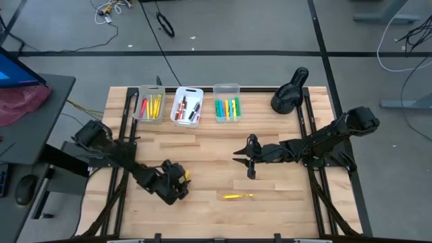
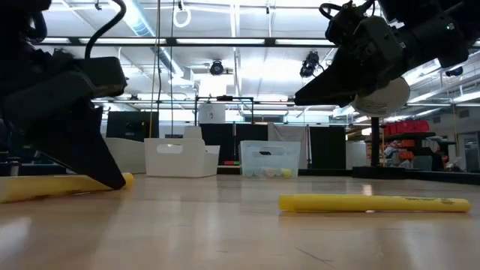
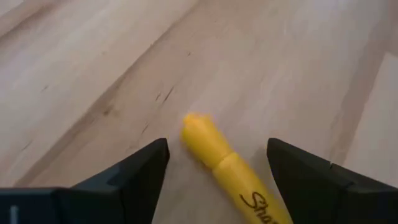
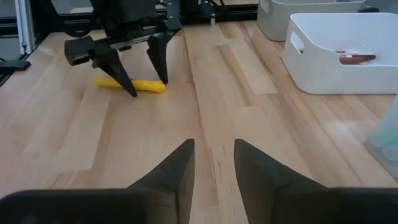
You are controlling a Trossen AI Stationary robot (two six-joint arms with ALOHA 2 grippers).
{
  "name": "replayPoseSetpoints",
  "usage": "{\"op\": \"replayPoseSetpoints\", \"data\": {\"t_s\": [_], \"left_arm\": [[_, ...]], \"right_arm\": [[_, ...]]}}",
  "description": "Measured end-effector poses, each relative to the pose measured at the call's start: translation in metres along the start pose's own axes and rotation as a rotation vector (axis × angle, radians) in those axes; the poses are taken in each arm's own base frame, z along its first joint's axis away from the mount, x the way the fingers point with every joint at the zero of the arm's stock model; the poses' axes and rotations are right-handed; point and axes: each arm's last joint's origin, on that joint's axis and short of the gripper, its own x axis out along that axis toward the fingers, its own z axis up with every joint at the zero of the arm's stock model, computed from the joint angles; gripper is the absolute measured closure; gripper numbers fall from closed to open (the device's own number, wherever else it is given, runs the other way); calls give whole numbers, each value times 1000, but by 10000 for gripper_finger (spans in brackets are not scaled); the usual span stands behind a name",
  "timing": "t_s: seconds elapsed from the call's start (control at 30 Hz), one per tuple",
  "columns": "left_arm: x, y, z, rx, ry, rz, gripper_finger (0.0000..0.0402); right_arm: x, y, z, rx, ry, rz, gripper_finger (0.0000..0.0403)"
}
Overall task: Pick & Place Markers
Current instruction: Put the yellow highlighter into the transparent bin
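**Left tool straddling yellow marker on table**

Lab room behind, bright ceiling lights, dark floor with cables around wooden table (image 1: 202, 152). Three bins along far edge: left bin (image 1: 149, 104) with yellow and red markers, white middle bin (image 1: 187, 106) with red and dark markers, right clear bin (image 1: 227, 102) with green and yellow markers. Dark rounded object (image 1: 289, 91) near far right corner.

Left tool (image 4: 141, 74) down at near-left part of table, fingers (image 3: 134, 177) spread wide apart, tips at the surface on either side of a yellow marker (image 3: 233, 174). Marker flat on the wood, between the fingers, not clamped; cap end poking past the tips, printed lettering partly visible in left wrist view. Same marker seen lying behind a dark finger in low view.

Second yellow marker (image 1: 236, 196) flat on table, near-centre, well apart from both tools, lying roughly along the near edge.

Right tool (image 1: 248, 160) mid-table, raised above the surface, pointing toward the left arm, fingers (image 4: 177, 171) slightly apart with a narrow gap, nothing between them.
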Motion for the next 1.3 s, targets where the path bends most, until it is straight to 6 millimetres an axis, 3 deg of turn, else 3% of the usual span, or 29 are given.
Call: {"op": "replayPoseSetpoints", "data": {"t_s": [0.2,0.53,0.8,0.93,1.07,1.2,1.3], "left_arm": [[9,7,-7,59,51,75,148],[8,14,-7,97,97,131,325],[12,14,1,98,13,122,332],[23,12,29,108,-104,69,332],[31,-2,80,125,-348,-128,332],[23,-6,131,185,-641,-458,332],[12,0,155,168,-846,-572,332]], "right_arm": [[0,0,0,3,4,-1,289],[0,0,0,5,4,-1,289],[0,0,0,5,4,-1,289],[0,0,0,1,-1,-1,289],[0,0,2,-8,-15,1,289],[0,0,5,5,-48,6,285],[2,3,9,6,-103,46,266]]}}
